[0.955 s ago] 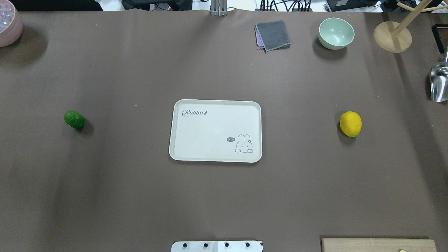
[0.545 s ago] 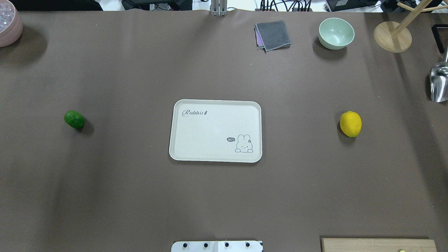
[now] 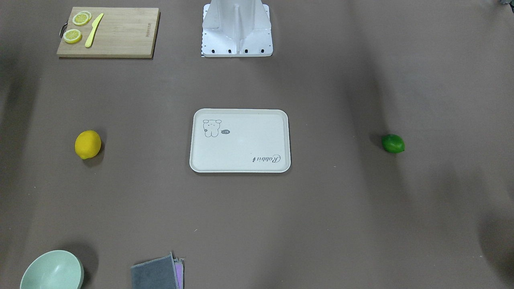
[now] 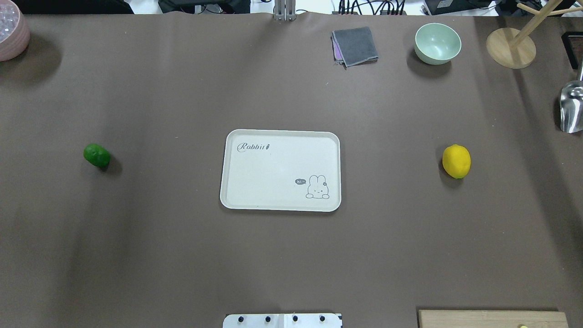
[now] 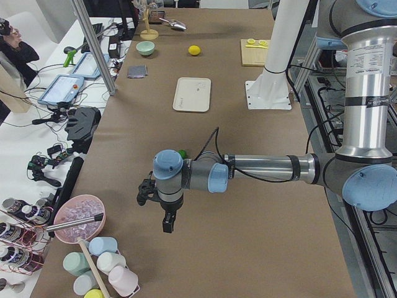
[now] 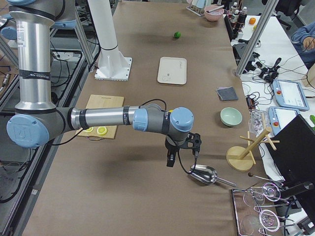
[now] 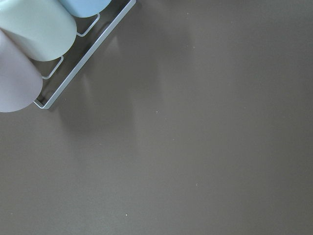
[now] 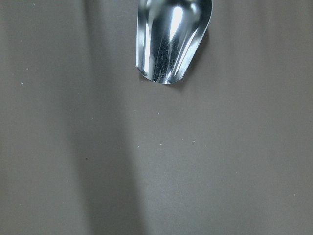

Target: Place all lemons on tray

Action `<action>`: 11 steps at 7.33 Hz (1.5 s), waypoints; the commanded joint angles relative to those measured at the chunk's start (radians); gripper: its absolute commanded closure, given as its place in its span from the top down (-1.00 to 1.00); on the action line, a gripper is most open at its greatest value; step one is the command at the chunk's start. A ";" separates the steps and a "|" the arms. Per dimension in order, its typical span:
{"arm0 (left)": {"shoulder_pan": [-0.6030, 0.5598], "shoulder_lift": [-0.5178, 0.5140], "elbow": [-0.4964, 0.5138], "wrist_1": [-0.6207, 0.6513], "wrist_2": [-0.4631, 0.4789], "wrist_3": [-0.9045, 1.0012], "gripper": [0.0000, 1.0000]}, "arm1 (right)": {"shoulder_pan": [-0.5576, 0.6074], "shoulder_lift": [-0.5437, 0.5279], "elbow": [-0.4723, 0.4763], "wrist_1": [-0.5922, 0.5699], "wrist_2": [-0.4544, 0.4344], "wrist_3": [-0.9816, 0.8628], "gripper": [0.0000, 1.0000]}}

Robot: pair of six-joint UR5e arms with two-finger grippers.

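The cream-white tray [image 4: 273,173] lies mid-table, with nothing on it; it also shows in the front-facing view [image 3: 241,148]. The green lemon [image 4: 96,155] lies on the table far to the tray's left. The yellow lemon [image 4: 456,161] lies far to its right. Neither gripper shows in the overhead or front-facing views. In the exterior left view my left gripper [image 5: 166,220] hangs over bare table, past the green lemon [image 5: 182,153]. In the exterior right view my right gripper [image 6: 170,160] hangs beside a metal scoop. I cannot tell whether either gripper is open or shut.
A wooden cutting board [image 3: 108,32] with lemon slices and a yellow knife sits by the robot base. A mint bowl [image 4: 437,43], grey cloth [image 4: 355,45], wooden rack [image 4: 510,48] and metal scoop [image 4: 571,107] stand at the far right. A pink bowl [image 4: 11,29] stands far left.
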State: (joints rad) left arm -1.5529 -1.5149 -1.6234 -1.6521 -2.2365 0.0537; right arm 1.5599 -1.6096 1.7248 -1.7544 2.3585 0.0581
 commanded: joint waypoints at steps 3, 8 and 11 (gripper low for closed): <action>0.000 -0.002 -0.001 -0.002 0.000 0.000 0.96 | -0.130 0.104 0.019 -0.010 0.010 0.164 1.00; 0.000 -0.001 0.000 -0.002 0.000 -0.002 0.96 | -0.337 0.246 0.009 -0.050 0.011 0.301 1.00; 0.000 -0.001 0.002 -0.002 0.000 0.000 0.96 | -0.437 0.287 -0.001 -0.039 0.048 0.431 1.00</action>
State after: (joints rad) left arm -1.5524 -1.5160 -1.6226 -1.6536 -2.2365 0.0532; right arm 1.1726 -1.3396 1.7298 -1.7998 2.3866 0.4283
